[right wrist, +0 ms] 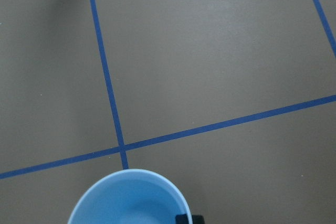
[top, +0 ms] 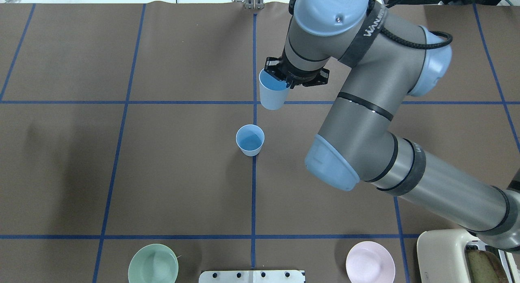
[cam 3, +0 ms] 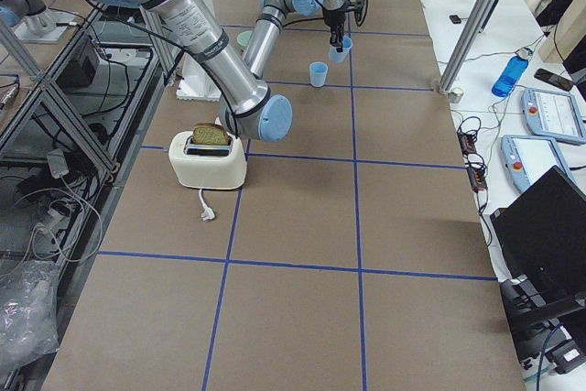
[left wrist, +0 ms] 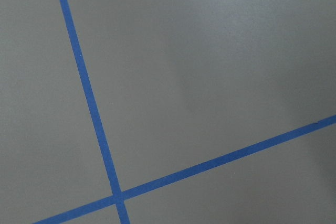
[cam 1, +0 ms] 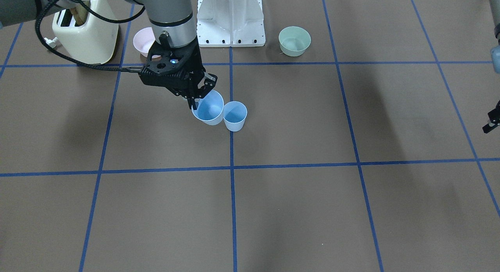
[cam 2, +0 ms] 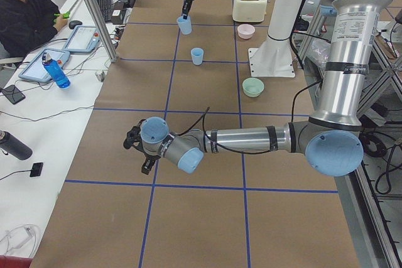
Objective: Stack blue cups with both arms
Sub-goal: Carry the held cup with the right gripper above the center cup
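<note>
The brown bench point(top: 162, 173), gridded with blue tape lines point(top: 122, 153), fills every view. The right arm point(top: 365, 124) reaches across it from the toaster corner out past the middle. The left arm point(cam 2: 251, 139) lies stretched low over the bench's far left end, well apart from both cups. A white pedestal base point(cam 1: 230, 18) stands at the robot's edge. A cream toaster point(cam 1: 86, 30) with a slice of bread point(cam 3: 211, 135) in its slot sits near the right arm's root. A mint-green bowl point(cam 1: 294, 41) rests on the pedestal's left side and a pink bowl point(cam 1: 142, 40) on its right.

One blue cup point(top: 250, 140) stands upright on the bench, mouth up, on a tape line near the centre. The other blue cup point(cam 1: 211, 110) hangs above the bench, slightly tilted, beyond the standing one as seen from the robot and not over it.

The right claw point(cam 1: 195, 99) pinches this lifted cup by its rim, one finger inside the mouth. The left claw point(cam 1: 491, 123) is spread wide open.
</note>
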Robot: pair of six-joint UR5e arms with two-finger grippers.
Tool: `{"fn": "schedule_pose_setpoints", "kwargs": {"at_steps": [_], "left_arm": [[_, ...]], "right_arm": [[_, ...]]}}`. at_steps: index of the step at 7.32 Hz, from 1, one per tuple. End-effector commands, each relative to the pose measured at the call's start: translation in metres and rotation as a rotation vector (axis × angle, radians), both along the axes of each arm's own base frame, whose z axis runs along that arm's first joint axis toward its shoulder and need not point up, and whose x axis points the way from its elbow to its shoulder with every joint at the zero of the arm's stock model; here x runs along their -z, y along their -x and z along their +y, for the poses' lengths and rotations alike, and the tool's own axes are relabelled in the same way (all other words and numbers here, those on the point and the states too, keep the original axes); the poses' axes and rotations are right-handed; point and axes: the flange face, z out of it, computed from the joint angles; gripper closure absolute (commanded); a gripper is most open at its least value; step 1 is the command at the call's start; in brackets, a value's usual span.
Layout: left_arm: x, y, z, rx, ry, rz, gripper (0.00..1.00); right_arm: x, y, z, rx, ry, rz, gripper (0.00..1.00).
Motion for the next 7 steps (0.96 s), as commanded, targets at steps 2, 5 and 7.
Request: {"fn": "schedule_pose_setpoints", "kwargs": {"at_steps": [2, 5, 7], "left_arm": [[-0.003, 0.006, 0.001, 0.009, 0.009, 0.000, 0.02], [-0.004, 0.007, 0.001, 0.011, 0.011, -0.001, 0.02], [-0.004, 0.007, 0.000, 0.012, 0.011, -0.002, 0.02]], "right_arm": [[0.004, 0.074, 0.018, -0.005, -0.026, 0.018, 1.00], [-0.002, 0.093, 0.030, 0.009, -0.040, 0.027, 1.00], [-0.004, 0.093, 0.034, 0.014, -0.042, 0.026, 1.00]]}}
